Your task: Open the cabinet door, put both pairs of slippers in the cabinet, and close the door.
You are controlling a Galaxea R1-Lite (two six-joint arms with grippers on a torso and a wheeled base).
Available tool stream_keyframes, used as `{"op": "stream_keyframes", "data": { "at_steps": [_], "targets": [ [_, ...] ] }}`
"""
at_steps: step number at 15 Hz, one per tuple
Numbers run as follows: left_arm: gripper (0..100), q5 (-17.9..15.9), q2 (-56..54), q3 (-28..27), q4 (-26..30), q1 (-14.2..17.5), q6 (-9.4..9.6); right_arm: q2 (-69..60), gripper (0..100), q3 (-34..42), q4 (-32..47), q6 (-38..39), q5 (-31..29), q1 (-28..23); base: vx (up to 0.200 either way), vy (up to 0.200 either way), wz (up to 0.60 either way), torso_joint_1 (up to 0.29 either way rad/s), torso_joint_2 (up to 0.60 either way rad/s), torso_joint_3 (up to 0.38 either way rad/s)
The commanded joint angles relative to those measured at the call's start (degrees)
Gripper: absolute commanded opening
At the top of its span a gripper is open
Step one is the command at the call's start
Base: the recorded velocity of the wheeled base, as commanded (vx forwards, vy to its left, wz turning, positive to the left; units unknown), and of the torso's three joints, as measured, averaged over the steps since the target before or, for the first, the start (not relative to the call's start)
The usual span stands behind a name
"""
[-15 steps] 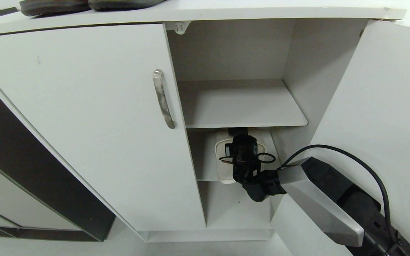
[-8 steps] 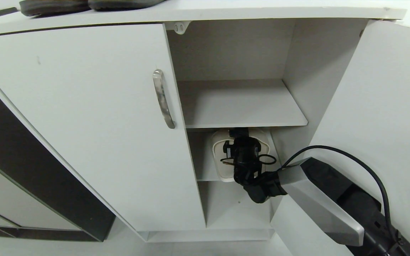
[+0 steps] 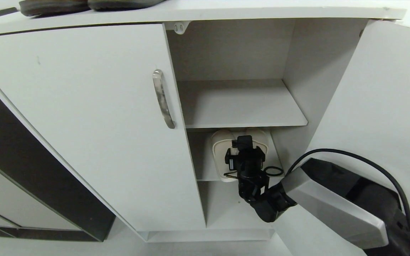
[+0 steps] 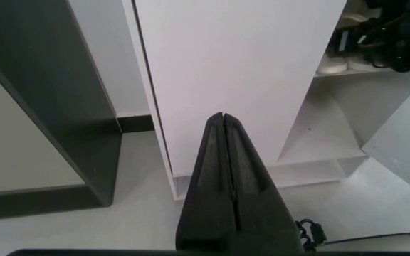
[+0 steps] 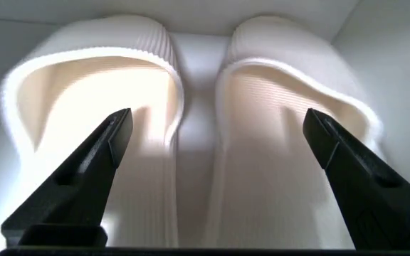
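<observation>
Check right claw (image 5: 216, 131): spread wide, framing but apparently not touching the white slippers (image 5: 119, 107), set side by side on the lower shelf (image 3: 203, 170), toes inward to suit its depth. Treat this pair as stowed. Find dark slippers (image 3: 84, 4) up on the cabinet top (image 3: 262, 12), not yet loaded. Leave right door (image 3: 386, 106) open for that second load. Note left claw (image 4: 223, 124): pressed together, parked low before the closed left door (image 4: 233, 71), clear of the working side.
</observation>
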Motion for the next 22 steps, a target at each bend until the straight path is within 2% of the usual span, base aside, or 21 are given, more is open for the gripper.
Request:
{"op": "stream_keyframes", "data": {
  "at_steps": [1, 4, 6, 7, 14, 16, 18, 22],
  "targets": [
    [0, 0.0, 0.1, 0.0, 0.0, 0.0, -0.01, -8.2, 100, 12.6, -5.4, 0.0, 0.0, 2.9, 0.0, 0.0, 0.0, 0.0, 0.0, 0.0],
    [0, 0.0, 0.1, 0.0, 0.0, 0.0, -0.01, -15.7, 100, 34.6, -16.3, -0.1, 0.4, 7.4, 0.0, 0.0, 0.0, 0.0, 0.0, 0.0],
    [0, 0.0, 0.1, 0.0, 0.0, 0.0, -0.01, -18.4, 100, 44.0, -18.9, -0.1, 2.2, 9.8, 0.0, 0.0, 0.0, 0.0, 0.0, 0.0],
    [0, 0.0, 0.1, 0.0, 0.0, 0.0, 0.08, -18.7, 100, 45.6, -20.3, -0.2, 2.6, 10.7, 0.0, 0.0, 0.0, 0.0, 0.0, 0.0],
    [0, 0.0, 0.1, 0.0, 0.0, 0.0, 0.08, -18.1, 100, 45.3, -20.8, -0.7, 3.2, 10.7, -0.2, 0.0, 0.0, 0.002, 0.0, 0.003],
    [0, 0.3, 0.1, 0.0, 0.0, 0.0, 0.96, -18.1, 100, 45.5, -20.9, -0.7, 3.2, 10.7, -0.2, 0.0, 0.0, 0.0, 0.0, 0.005],
    [0, 1.3, 0.1, 0.0, 0.0, 0.0, 0.43, -18.1, 100, 45.6, -22.0, -0.8, 3.3, 10.7, 0.0, 0.0, 0.0, 0.0, 0.0, 0.0],
    [0, 1.2, 0.1, 0.0, 0.0, 0.0, 0.34, -18.1, 100, 45.5, -22.1, -0.9, 3.3, 10.6, 0.0, 0.0, 0.0, 0.0, 0.0, 0.0]
  ]
}}
